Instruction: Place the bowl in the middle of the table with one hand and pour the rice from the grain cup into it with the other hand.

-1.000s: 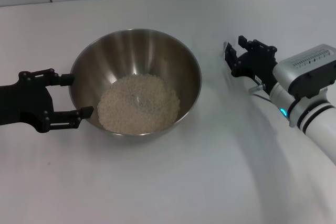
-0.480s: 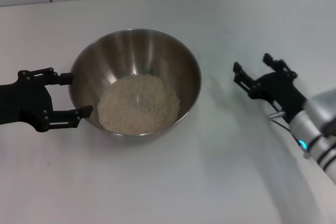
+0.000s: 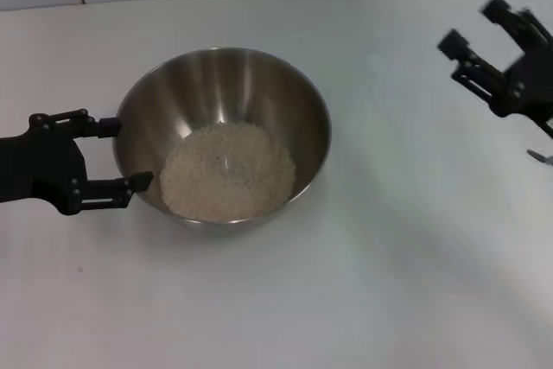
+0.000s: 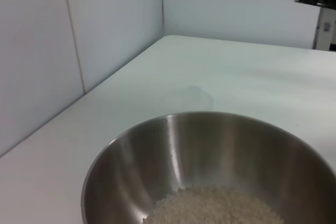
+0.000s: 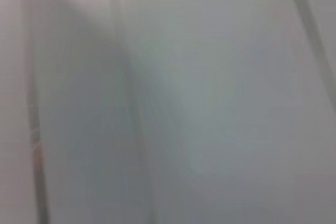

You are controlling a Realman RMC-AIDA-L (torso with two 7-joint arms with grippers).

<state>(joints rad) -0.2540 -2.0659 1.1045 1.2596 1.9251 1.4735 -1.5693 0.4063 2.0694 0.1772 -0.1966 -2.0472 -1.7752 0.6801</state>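
Bowl: the bowl sits on the surface, directly beside the left pincer, its rim between that pincer's two prongs or just at their tips; whether they touch the metal cannot be told.
Rice: the rice lies as a pale heap in the bottom of the bowl, close ahead of the left pincer and well apart from the right one.
Cup: a clear cup shows faintly in the left wrist view.
Left pincer: spread wide, one prong near the rim on each side, clamping nothing that can be seen.
Right pincer: the right pincer is raised, well away from the bowl on its far side from the left pincer, prongs apart and empty.
Handling, bowl: likely stiff, smooth and slippery steel, now weighted by the grain; the thin rim looks like the only place to grip, and a tilt would shift the load.
Handling, rice: loose grains, likely to slide and spill if the bowl is jolted.
Progress: judged nearly complete, since the grain is already in the bowl.
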